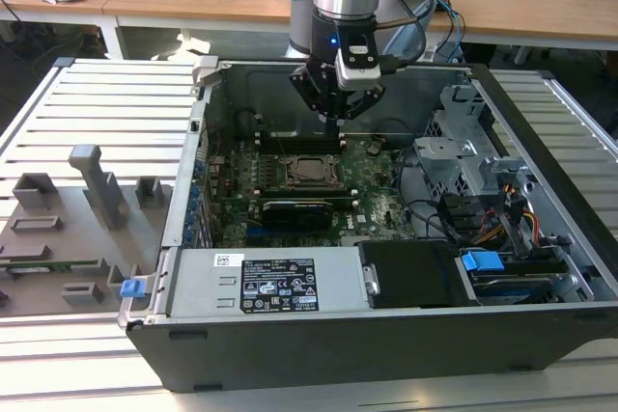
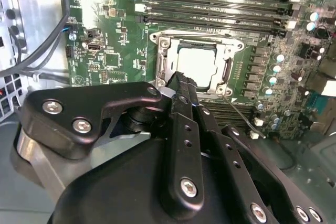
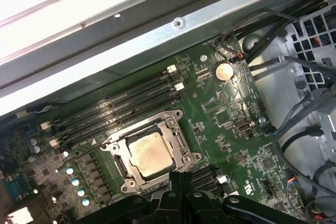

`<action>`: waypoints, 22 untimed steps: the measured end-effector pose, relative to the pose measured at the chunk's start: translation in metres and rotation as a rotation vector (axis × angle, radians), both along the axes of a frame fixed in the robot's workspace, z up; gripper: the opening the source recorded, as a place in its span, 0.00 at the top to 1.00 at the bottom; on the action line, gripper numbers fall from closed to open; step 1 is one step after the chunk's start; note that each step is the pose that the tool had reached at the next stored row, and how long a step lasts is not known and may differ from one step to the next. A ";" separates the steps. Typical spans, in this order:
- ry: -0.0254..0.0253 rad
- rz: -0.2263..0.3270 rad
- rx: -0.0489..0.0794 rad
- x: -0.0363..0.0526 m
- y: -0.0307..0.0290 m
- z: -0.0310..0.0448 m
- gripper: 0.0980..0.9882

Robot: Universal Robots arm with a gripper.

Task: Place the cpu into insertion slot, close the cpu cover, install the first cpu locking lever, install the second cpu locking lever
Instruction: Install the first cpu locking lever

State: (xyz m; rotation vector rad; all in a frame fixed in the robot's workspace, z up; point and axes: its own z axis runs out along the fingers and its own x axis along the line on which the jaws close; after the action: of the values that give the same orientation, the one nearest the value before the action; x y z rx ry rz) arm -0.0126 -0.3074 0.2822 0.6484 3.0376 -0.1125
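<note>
The cpu (image 2: pixel 198 62) (image 3: pixel 151 153), a dull silver square, lies flat in the insertion slot (image 1: pixel 290 180) on the green board. The cpu cover (image 2: pixel 164 59) (image 3: pixel 176 129) is a silvery frame lying down around the chip. A thin wire lever (image 2: pixel 240 115) angles away from one socket corner. My gripper (image 1: pixel 334 123) (image 2: pixel 178 80) (image 3: pixel 181 178) hangs just above the socket's edge, beside the chip. Its fingers are shut together with nothing between them.
Long black memory slots (image 3: pixel 115 114) run beside the socket, and a black card (image 1: pixel 299 207) lies on its other side. Cables (image 1: pixel 454 219) and a drive cage fill the case on the exterior view's right. A grey fixture tray (image 1: pixel 77 219) sits outside, on the left.
</note>
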 end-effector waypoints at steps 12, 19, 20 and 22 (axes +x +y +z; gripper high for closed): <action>0.0000 0.120 0.000 0.0000 0.0000 0.0000 0.99; 0.0000 0.216 0.000 0.0000 0.0000 0.0000 0.99; 0.0000 0.228 0.000 0.0000 0.0000 0.0000 0.99; 0.0000 0.245 0.000 0.0000 0.0000 0.0000 0.99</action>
State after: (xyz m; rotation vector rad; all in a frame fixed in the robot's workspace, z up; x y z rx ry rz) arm -0.0126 -0.3074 0.2822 0.2716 3.0858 -0.1051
